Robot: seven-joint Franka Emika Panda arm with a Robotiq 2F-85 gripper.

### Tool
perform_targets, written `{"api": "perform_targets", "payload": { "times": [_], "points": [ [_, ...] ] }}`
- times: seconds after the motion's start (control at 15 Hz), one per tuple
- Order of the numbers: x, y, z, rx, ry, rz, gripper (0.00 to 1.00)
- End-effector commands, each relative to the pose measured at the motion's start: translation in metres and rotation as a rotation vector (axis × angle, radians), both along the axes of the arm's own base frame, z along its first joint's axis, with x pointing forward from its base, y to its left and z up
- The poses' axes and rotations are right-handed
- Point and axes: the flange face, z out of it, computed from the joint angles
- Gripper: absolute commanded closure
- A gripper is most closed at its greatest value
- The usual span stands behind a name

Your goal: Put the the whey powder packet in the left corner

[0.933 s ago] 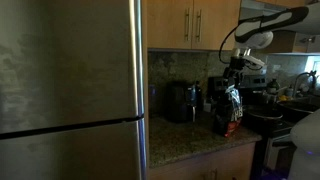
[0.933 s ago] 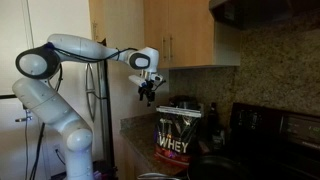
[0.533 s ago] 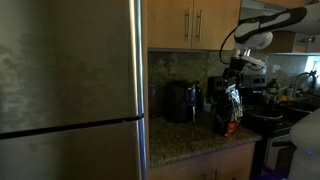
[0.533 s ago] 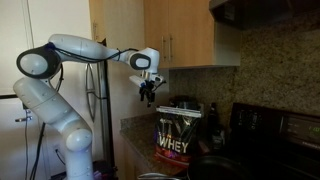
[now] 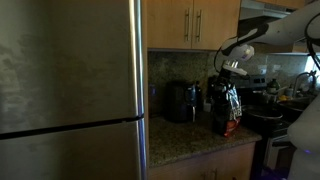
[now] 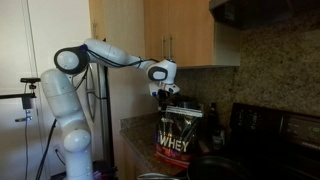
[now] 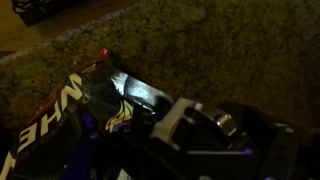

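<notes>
The tall glossy black whey powder packet [image 5: 230, 112] with red-orange lower patches is standing on the speckled brown granite countertop [image 5: 185, 148], right of centre in an exterior view. It is looking floppy, slippery and probably bottom-heavy, so pinching its flat sealed top is seeming safest. The Robotiq gripper [image 6: 167, 98] is hovering just above it. Whether its jaws are open or closed, I cannot tell.
</notes>
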Motion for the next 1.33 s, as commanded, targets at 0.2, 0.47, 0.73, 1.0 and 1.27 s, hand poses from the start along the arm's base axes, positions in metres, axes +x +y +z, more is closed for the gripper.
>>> {"api": "perform_targets", "payload": {
  "times": [0.2, 0.47, 0.73, 1.0, 1.27],
  "points": [
    [0.012, -0.006, 0.008, -0.027, 0.007, -0.091, 0.0],
    [0.011, -0.014, -0.008, -0.13, 0.036, -0.213, 0.0],
    [0.014, -0.015, -0.005, -0.164, 0.023, -0.269, 0.0],
    [0.016, -0.013, -0.009, -0.184, 0.006, -0.305, 0.34],
    [0.019, -0.013, -0.01, -0.202, 0.007, -0.307, 0.61]
  ]
}}
